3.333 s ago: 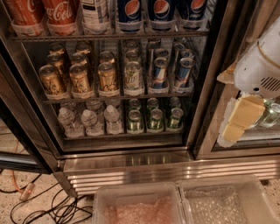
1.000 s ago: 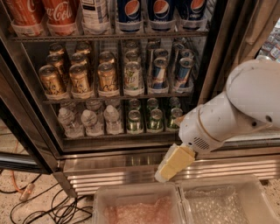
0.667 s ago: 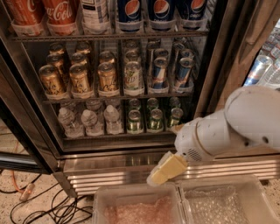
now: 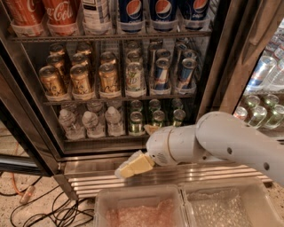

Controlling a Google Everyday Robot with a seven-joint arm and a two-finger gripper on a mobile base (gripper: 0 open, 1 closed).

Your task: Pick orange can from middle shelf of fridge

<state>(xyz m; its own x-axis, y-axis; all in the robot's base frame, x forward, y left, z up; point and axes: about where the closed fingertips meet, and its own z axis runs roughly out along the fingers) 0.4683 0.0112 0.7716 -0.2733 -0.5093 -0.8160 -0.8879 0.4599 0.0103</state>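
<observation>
Several golden-orange cans stand in rows at the left of the middle shelf [image 4: 120, 98]; the front ones are at the far left [image 4: 52, 82], centre-left [image 4: 81, 80] and next to the pale can [image 4: 108, 77]. The fridge [image 4: 213, 66] has a steel frame and a ribbed base. My gripper [image 4: 132, 166], cream-coloured, is low in front of the fridge base. It points left, below the bottom rack and well under the orange cans. It holds nothing that I can see. My white arm [image 4: 222, 142] comes in from the right.
A pale green-lettered can [image 4: 135, 79] and blue-and-silver cans [image 4: 160, 73] share the middle shelf. Cola cans [image 4: 60, 13] stand above, water bottles [image 4: 93, 123] and green cans [image 4: 136, 122] below. Two clear bins [image 4: 142, 208] lie at the bottom. Cables [image 4: 26, 195] trail on the floor at the left.
My arm has swung from the right side down and left across the fridge front. The gripper now sits lower and further left, before the ribbed base. The cans have not moved.
</observation>
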